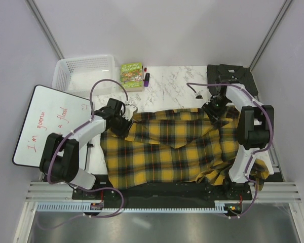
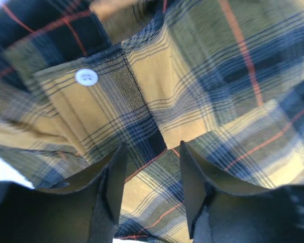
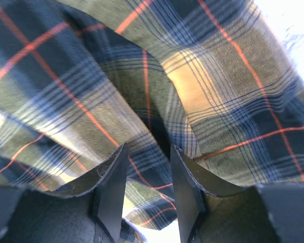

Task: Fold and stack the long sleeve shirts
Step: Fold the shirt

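The yellow-and-black plaid shirt (image 1: 167, 152) lies spread over the middle of the table, its near edge hanging over the front. My left gripper (image 1: 123, 125) is low at its far left corner. In the left wrist view the jaws (image 2: 152, 147) stand apart over plaid cloth (image 2: 202, 76), near a white button (image 2: 86, 77). My right gripper (image 1: 213, 113) is low at the far right edge. Its jaws (image 3: 148, 148) stand apart with a fold of plaid (image 3: 152, 101) running between them. The dark charcoal shirt (image 1: 232, 75) lies at the back right corner.
A white basket (image 1: 86, 71) stands at the back left. A whiteboard (image 1: 50, 124) with red writing lies at the left edge. A green book (image 1: 131, 75) and markers (image 1: 146, 77) sit at the back middle. Marble tabletop (image 1: 172, 86) shows behind the shirt.
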`<action>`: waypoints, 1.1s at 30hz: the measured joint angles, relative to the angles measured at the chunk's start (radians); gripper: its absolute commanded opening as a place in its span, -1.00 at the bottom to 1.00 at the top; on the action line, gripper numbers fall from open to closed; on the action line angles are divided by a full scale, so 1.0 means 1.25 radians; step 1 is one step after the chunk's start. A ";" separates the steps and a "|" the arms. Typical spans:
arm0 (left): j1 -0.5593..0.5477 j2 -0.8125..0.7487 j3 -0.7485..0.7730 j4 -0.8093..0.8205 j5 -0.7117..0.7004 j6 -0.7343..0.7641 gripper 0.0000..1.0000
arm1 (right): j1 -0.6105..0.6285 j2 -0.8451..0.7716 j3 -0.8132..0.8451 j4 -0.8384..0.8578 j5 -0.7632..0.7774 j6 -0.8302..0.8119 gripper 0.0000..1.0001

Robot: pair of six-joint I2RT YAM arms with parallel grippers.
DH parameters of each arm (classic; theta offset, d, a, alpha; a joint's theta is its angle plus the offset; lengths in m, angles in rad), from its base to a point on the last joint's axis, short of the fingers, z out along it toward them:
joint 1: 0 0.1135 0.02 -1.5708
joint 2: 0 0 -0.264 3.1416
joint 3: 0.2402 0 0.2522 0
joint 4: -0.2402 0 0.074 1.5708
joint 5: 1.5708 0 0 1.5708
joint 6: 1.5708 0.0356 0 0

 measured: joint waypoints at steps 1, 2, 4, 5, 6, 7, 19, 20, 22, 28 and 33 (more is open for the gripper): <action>0.001 0.017 -0.002 0.001 -0.004 0.000 0.01 | -0.002 0.005 -0.011 0.010 0.009 0.003 -0.08; 0.003 0.040 -0.002 0.003 -0.005 0.000 0.00 | -0.003 0.011 -0.019 0.023 0.018 0.007 -0.09; 0.010 0.085 0.000 0.015 -0.011 0.000 0.00 | -0.004 0.029 -0.020 0.043 0.030 0.016 -0.10; 0.016 0.110 0.005 0.017 -0.013 0.000 -0.01 | -0.005 0.039 -0.020 0.058 0.037 0.021 -0.10; 0.020 0.133 0.021 0.014 -0.013 0.000 0.00 | -0.005 0.052 -0.018 0.071 0.044 0.030 -0.10; 0.026 0.146 0.042 0.015 -0.014 0.001 0.00 | -0.005 0.068 -0.013 0.082 0.048 0.038 -0.11; 0.095 0.267 0.205 0.037 0.002 0.002 0.20 | -0.006 0.149 0.162 0.128 0.063 0.097 0.06; 0.095 0.257 0.205 0.030 0.007 0.003 0.21 | -0.009 0.139 0.170 0.124 0.058 0.097 0.06; 0.095 0.223 0.205 0.017 0.024 0.003 0.23 | -0.016 0.105 0.178 0.107 0.048 0.096 0.04; 0.092 0.121 0.206 -0.004 0.082 0.004 0.23 | -0.025 -0.012 0.164 0.074 0.044 0.082 -0.04; 0.090 0.151 0.205 -0.006 0.089 0.006 0.21 | -0.042 -0.009 0.093 0.074 0.062 0.073 -0.03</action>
